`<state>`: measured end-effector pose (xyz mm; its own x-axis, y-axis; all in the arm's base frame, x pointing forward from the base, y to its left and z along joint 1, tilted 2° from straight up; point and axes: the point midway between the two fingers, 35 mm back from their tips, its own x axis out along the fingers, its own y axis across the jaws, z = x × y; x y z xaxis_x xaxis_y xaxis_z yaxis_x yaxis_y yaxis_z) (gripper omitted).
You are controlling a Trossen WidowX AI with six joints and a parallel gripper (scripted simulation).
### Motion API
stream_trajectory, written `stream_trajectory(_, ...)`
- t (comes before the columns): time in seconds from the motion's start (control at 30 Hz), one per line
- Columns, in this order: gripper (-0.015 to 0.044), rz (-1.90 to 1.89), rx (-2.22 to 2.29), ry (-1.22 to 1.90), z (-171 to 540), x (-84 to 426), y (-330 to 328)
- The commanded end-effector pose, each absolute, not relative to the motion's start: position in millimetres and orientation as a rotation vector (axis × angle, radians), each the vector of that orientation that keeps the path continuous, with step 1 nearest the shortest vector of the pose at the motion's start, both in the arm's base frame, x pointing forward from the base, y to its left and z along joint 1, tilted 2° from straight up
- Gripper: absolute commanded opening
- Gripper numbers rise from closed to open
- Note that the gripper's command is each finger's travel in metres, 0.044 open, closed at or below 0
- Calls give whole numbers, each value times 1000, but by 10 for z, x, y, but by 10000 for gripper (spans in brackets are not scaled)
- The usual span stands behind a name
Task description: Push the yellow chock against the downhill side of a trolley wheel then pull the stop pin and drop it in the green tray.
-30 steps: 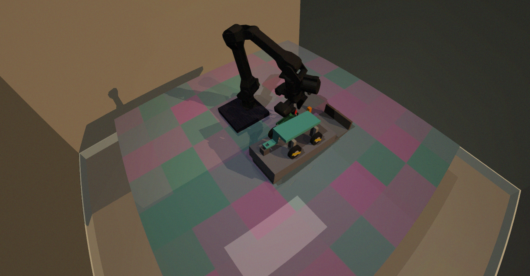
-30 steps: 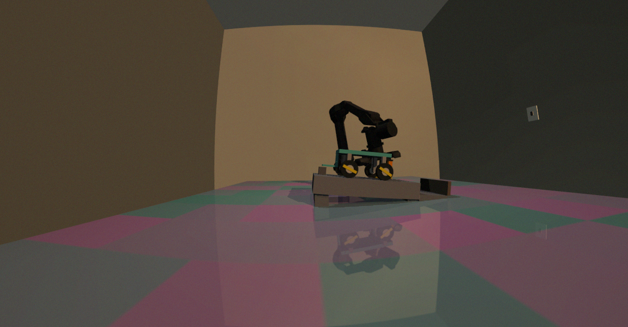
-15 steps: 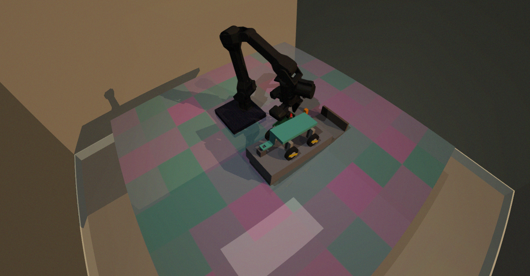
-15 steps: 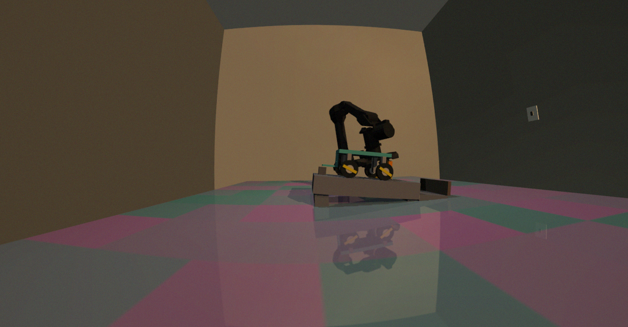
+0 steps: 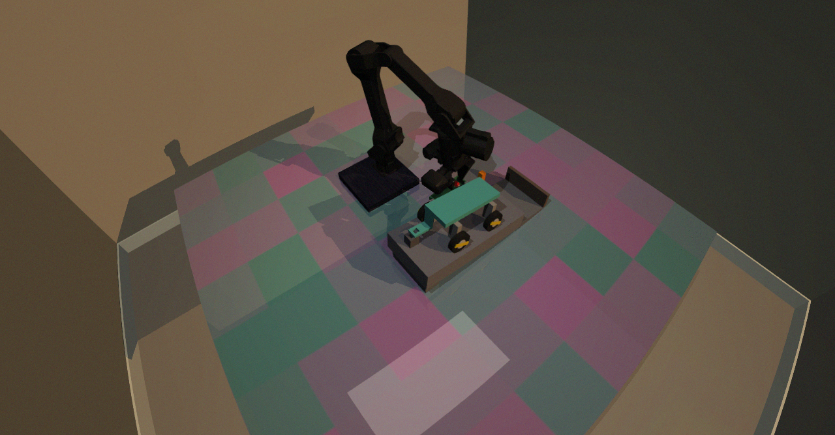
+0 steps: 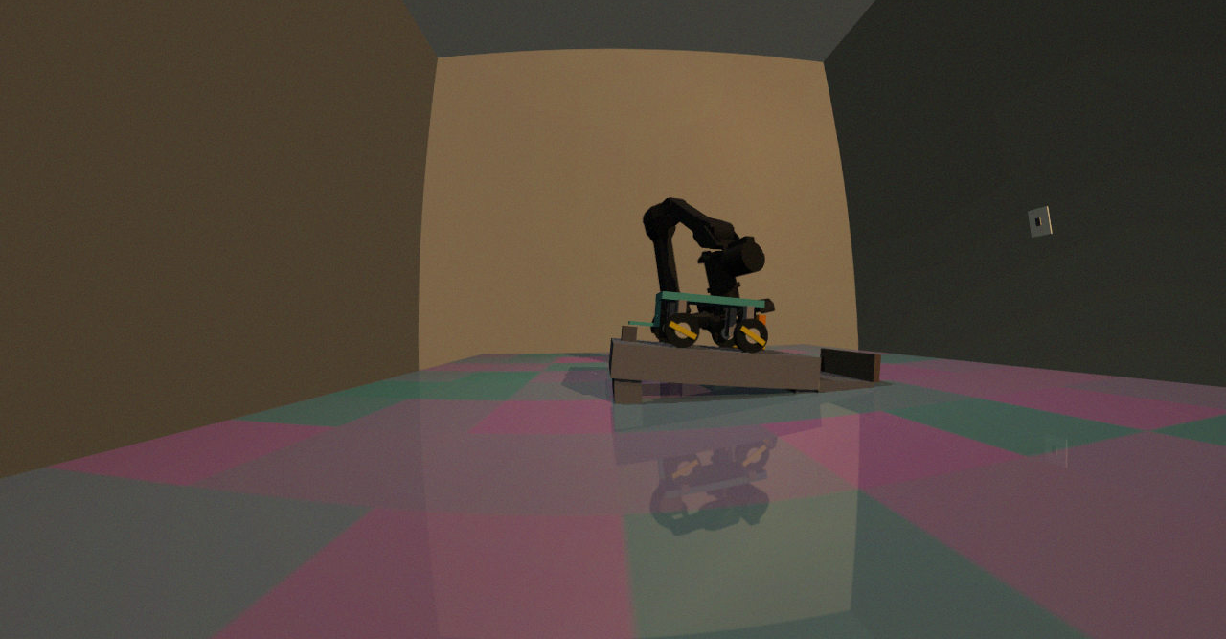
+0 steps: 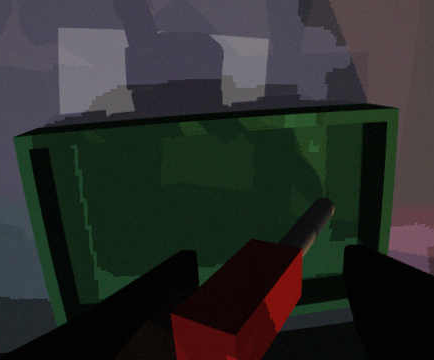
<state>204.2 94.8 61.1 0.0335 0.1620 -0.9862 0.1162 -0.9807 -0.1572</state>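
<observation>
The red-headed stop pin (image 7: 242, 285) (image 5: 456, 185) slants between the fingers of my gripper (image 7: 270, 264). The fingers are parted, with a gap on the right of the red head; the head is close to the left finger. The grey shank points down at the green tray (image 7: 392, 150); whether it touches the tray floor I cannot tell. The teal trolley (image 5: 464, 201) (image 6: 711, 300) stands on the ramp (image 5: 428, 263) (image 6: 711, 365), and its hitch plate has no pin in it. The chock's orange handle (image 5: 482, 175) (image 6: 760, 318) shows behind the trolley's downhill end; its base and wheel contact are hidden.
The arm's dark base plate (image 5: 370, 190) is behind the trolley. An end board (image 5: 528, 188) (image 6: 849, 365) stands at the ramp's low end. A small block (image 5: 411, 240) is under the hitch plate at the uphill end. The trolley is close in front of the gripper.
</observation>
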Motion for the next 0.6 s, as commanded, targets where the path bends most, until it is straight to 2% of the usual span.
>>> stream_trajectory(0.0, 190, 2139, -2232, -306, 594, 2046, 924)
stream_trajectory(0.57, 190, 2139, -2233, -305, 526, 2062, 826)
